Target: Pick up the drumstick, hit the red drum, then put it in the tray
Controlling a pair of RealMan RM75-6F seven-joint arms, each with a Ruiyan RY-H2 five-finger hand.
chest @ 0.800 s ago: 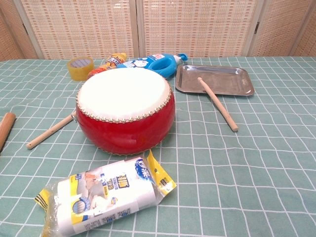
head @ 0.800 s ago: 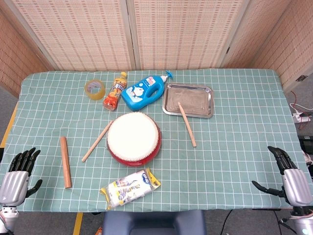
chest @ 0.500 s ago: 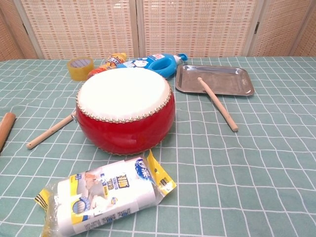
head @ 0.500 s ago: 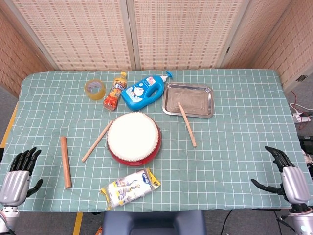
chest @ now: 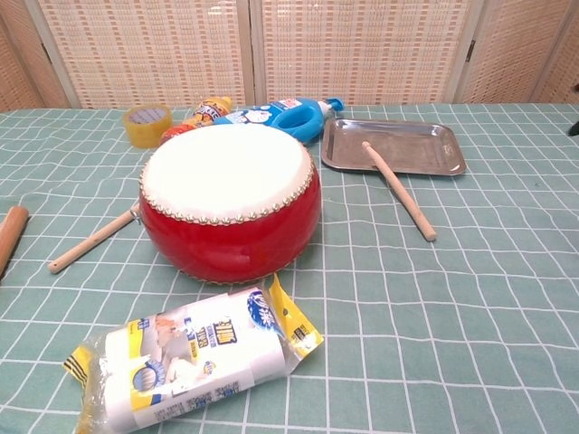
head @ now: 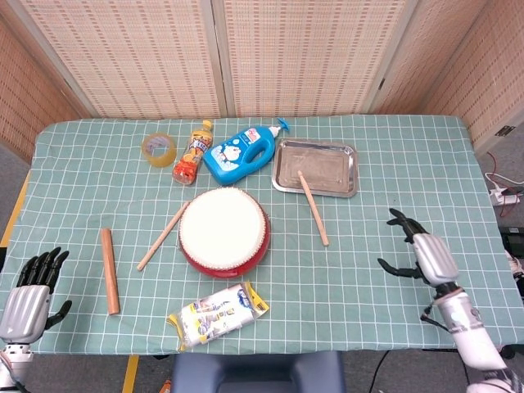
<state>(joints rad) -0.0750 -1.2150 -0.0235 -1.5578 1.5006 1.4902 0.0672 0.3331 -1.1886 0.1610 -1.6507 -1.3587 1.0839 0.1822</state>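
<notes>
My right hand (head: 424,255) hovered with fingers spread wide, empty, right of the drumstick (head: 313,208), which lay half in the steel tray (head: 345,168). I judged a grasp near its low end best, clear of the red drum (head: 223,232).

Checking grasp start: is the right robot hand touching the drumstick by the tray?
Apart. Head view shows the right robot hand open, with bare tablecloth between it and the drumstick.
</notes>
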